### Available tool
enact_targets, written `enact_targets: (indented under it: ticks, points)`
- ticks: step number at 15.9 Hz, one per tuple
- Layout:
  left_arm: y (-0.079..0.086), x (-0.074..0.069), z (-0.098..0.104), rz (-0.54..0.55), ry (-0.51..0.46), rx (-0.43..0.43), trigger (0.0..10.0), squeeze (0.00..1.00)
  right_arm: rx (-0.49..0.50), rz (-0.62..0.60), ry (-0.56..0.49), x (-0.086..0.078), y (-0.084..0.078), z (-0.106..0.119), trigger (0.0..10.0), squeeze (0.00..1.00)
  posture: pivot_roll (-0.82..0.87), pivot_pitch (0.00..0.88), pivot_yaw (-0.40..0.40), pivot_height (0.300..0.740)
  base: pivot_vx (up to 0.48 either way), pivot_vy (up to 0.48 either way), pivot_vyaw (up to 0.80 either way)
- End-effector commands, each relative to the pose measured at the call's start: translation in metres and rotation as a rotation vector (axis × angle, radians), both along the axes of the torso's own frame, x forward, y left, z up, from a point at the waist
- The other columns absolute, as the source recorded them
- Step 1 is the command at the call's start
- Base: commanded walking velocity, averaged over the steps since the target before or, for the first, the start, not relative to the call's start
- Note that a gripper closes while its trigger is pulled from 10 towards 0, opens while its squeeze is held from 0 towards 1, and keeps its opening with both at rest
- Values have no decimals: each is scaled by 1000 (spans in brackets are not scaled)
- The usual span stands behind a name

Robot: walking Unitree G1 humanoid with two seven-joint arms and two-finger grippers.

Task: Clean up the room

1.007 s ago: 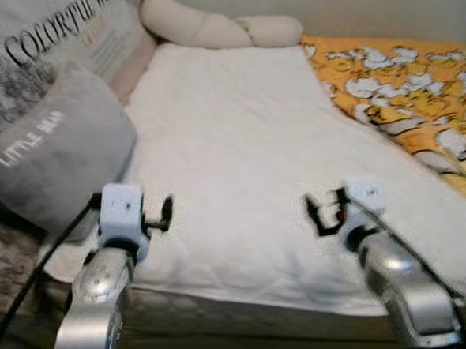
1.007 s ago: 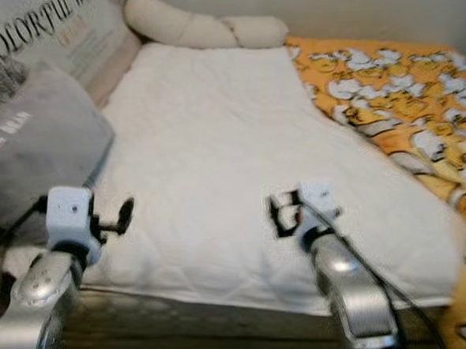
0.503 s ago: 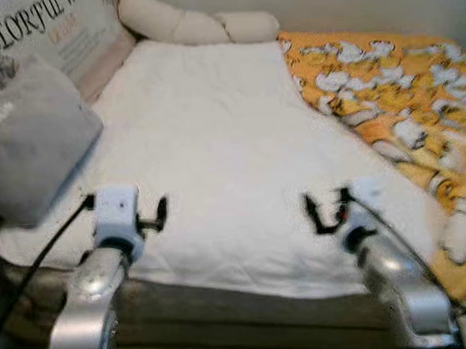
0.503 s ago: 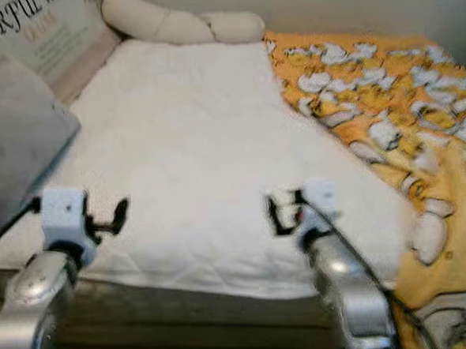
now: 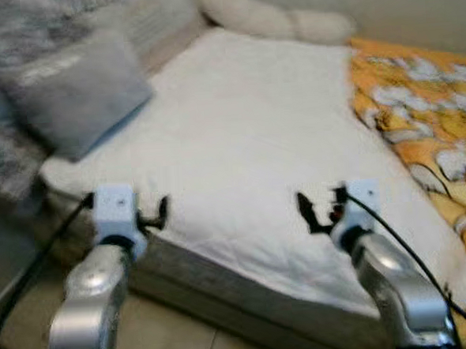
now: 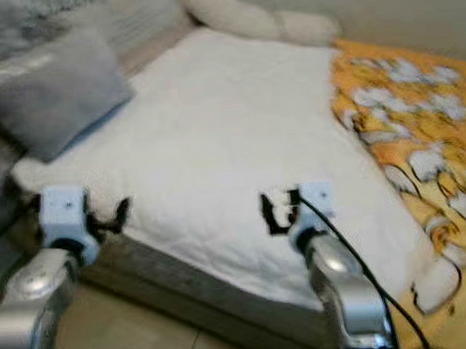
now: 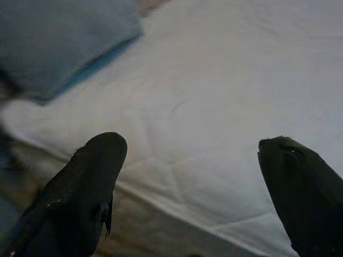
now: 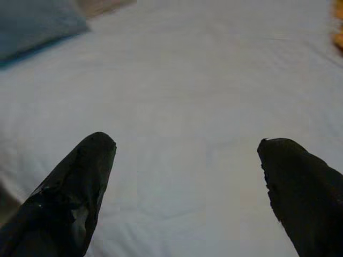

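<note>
A white blanket [image 5: 247, 150] lies flat on the bed, with a grey pillow [image 5: 73, 89] at its left and an orange blanket [image 5: 428, 123] at its right. The left gripper [image 5: 162, 213] and right gripper [image 5: 314, 213] hang over the bed's near edge, jaws wide and holding nothing.

Camera swing leftward; bed [image 5: 238, 134] shifted.

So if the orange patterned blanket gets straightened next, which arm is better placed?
Probably the right. The right tool hovers open over the white quilt nearer the orange blanket; the left tool sits by the grey pillow.
</note>
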State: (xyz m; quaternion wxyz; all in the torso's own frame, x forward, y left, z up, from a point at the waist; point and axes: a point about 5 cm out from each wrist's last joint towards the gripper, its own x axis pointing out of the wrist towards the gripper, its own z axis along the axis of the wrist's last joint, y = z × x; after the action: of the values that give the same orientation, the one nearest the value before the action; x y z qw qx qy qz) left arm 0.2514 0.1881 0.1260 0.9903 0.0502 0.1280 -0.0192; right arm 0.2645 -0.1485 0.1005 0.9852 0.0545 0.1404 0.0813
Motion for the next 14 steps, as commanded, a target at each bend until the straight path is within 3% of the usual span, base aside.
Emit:
enact_targets:
  ticks: [1,3,4,14]
  points:
    - [-8,3,2,-31,-10,-10,10000,1000,-13,-39,1,1,-11,-1,10000,1000,-71,0,-46,740,0,-424,781]
    - [-7,4,3,-32,-11,-8,10000,1000,-6,-74,21,2,-12,-3,10000,996,-77,0,-43,740,0,-418,391]
    - [-8,5,1,-35,-7,-8,10000,1000,-16,-71,21,4,-13,-2,10000,0,-75,0,-42,740,0,-405,0]
    - [-6,6,-1,-44,1,1,10000,1000,-17,-85,23,7,-12,-2,10000,0,-93,0,-33,740,0,-394,0]
